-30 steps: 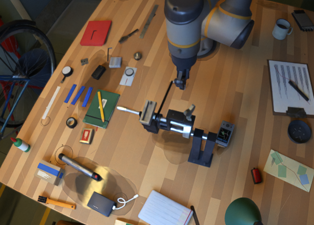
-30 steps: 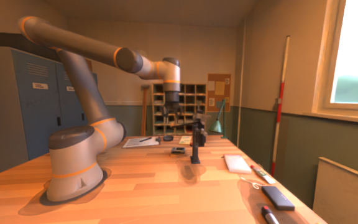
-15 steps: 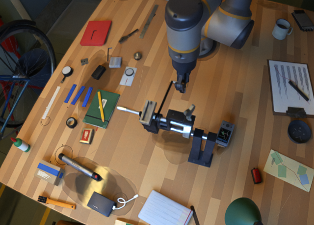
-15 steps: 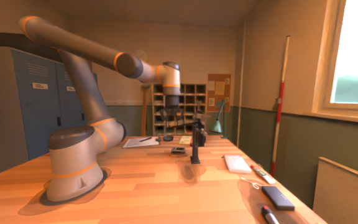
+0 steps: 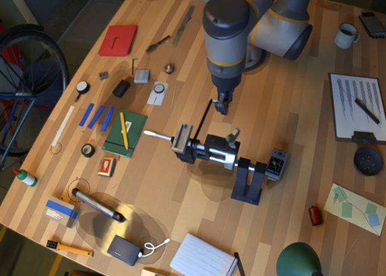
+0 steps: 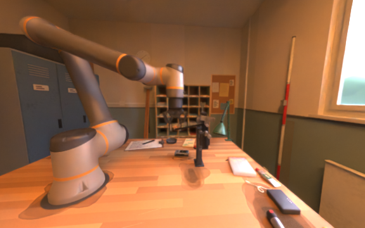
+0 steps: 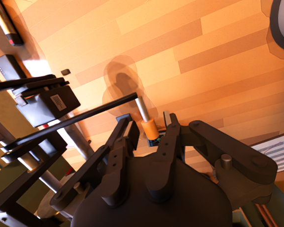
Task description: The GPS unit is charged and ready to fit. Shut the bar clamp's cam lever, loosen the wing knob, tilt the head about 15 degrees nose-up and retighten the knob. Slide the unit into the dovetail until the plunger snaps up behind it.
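Observation:
The black cam lever [image 5: 202,119] [image 7: 72,118] of the bar clamp sticks out from the clamp toward the arm's base, and its free end lies just left of my gripper [image 5: 222,106] [image 7: 147,125]. The gripper is open and holds nothing. An orange-collared pin [image 7: 149,128] shows between the fingers in the wrist camera. The mount [image 5: 205,147] sits on a bar held by a dark stand [image 5: 248,183]. It carries a grey dovetail head [image 5: 181,137] and a wing knob [image 5: 233,135]. The GPS unit [image 5: 277,163] lies on the table at the right end of the bar.
The robot base [image 6: 74,167] stands behind the mount. A green notebook with a pencil [image 5: 125,133] lies to the left, a clipboard [image 5: 357,106] and dark dish [image 5: 368,161] to the right. A white notepad [image 5: 202,259], power bank [image 5: 124,250] and lamp shade [image 5: 297,260] line the near edge.

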You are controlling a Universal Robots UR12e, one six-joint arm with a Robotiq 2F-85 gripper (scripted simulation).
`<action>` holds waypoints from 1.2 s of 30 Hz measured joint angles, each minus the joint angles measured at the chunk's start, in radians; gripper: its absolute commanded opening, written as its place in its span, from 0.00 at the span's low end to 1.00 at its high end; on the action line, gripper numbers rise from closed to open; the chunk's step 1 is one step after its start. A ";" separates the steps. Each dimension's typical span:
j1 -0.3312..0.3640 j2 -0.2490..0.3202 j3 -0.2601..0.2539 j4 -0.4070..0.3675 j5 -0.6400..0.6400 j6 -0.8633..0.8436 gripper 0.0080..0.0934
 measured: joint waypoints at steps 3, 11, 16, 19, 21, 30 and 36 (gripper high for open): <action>0.000 0.000 0.000 0.000 0.000 0.000 0.47; 0.000 0.000 0.000 0.000 0.000 0.000 0.33; 0.000 0.000 0.000 0.000 0.000 0.000 0.22; 0.000 0.000 0.000 0.000 0.000 0.000 0.15; 0.000 0.000 0.000 0.000 0.000 0.000 0.10; 0.000 0.000 0.000 0.000 0.000 0.000 0.00; 0.000 0.000 0.000 0.000 0.000 0.000 0.00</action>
